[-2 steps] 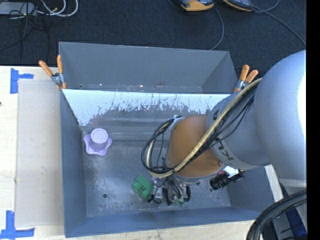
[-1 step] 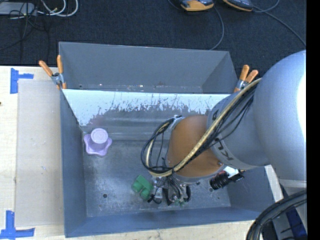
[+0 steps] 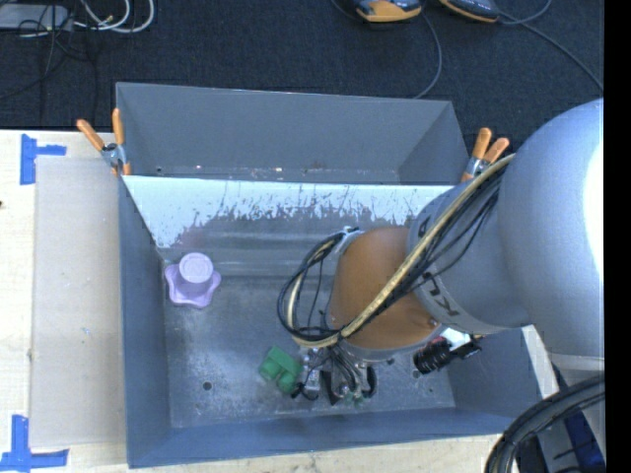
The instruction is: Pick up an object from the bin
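The end effector [image 3: 333, 380] sits by the near wall of the bin [image 3: 296, 428], just beside a green block [image 3: 279, 368]. Whether it is released or clenched, I cannot tell. A purple piece [image 3: 192, 280] stands well apart.

No legible text or numbers on the bin [image 3: 296, 136]; the letters 'KA' show on the arm [image 3: 562, 235].
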